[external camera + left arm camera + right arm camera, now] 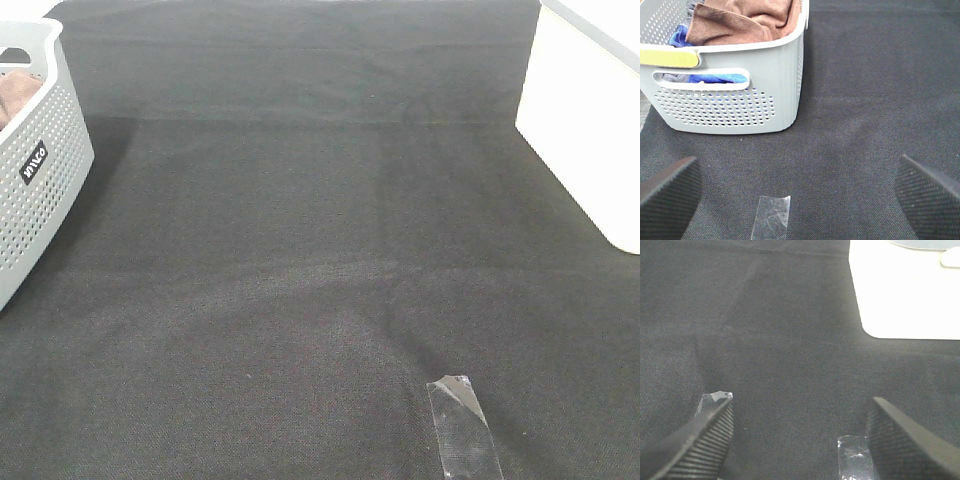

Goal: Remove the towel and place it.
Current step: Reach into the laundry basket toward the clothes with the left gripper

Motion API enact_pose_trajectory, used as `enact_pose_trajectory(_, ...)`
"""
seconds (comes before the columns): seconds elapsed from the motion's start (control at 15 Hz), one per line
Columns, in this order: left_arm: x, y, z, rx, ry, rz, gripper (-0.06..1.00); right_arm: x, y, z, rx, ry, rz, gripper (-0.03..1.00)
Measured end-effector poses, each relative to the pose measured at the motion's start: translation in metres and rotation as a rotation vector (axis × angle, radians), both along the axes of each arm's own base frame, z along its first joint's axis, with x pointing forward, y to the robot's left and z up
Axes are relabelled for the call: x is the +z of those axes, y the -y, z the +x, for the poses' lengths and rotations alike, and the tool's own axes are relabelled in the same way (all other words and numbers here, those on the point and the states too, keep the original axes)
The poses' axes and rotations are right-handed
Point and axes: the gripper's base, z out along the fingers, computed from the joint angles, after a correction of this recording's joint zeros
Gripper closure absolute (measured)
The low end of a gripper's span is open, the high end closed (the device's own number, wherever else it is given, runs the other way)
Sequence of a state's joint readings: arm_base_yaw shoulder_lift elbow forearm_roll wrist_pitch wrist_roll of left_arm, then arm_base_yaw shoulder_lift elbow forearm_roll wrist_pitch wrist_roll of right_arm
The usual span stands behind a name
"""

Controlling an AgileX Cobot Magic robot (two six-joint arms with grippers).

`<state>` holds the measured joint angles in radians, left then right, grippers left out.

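The brown towel lies bunched inside the grey perforated basket, on top of blue cloth. In the high view only a sliver of the towel shows in the basket at the far left edge. My left gripper is open and empty, well above the black tablecloth, a short way in front of the basket. My right gripper is open and empty over the black cloth. Neither gripper shows in the high view.
A white box stands at the back right; it also shows in the right wrist view. Clear tape strips lie on the black tablecloth: one near the front right and one by the left gripper.
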<state>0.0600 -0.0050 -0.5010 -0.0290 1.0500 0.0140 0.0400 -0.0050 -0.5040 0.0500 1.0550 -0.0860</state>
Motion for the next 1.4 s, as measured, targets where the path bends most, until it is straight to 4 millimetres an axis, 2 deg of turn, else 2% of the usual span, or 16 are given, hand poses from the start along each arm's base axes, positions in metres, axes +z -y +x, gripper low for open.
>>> enact_pose_trajectory(0.87,0.0,0.0,0.0,-0.001,0.0,0.004,-0.05,0.0,0.0,0.0,0.0,0.0,0.0,0.29)
enact_pose_trajectory(1.0,0.006,0.003,0.0,-0.077,-0.039,0.073,-0.05,0.0,0.0,0.0,0.0,0.0,0.0,0.29)
enact_pose_trajectory(1.07,0.016,0.004,0.008,-0.126,-0.092,0.115,-0.05,0.0,0.0,0.0,0.0,0.0,0.0,0.29)
enact_pose_trajectory(1.2,0.046,0.003,0.038,-0.215,-0.213,0.227,-0.05,0.0,0.0,0.0,0.0,0.0,0.0,0.29)
enact_pose_trajectory(1.27,0.071,-0.001,0.07,-0.285,-0.28,0.333,-0.05,0.0,0.0,0.0,0.0,0.0,0.0,0.29)
enact_pose_trajectory(1.33,0.077,-0.002,0.083,-0.307,-0.312,0.361,-0.05,0.0,0.0,0.0,0.0,0.0,0.0,0.29)
enact_pose_trajectory(1.4,0.089,-0.005,0.108,-0.356,-0.352,0.43,-0.05,0.0,0.0,0.0,0.0,0.0,0.0,0.29)
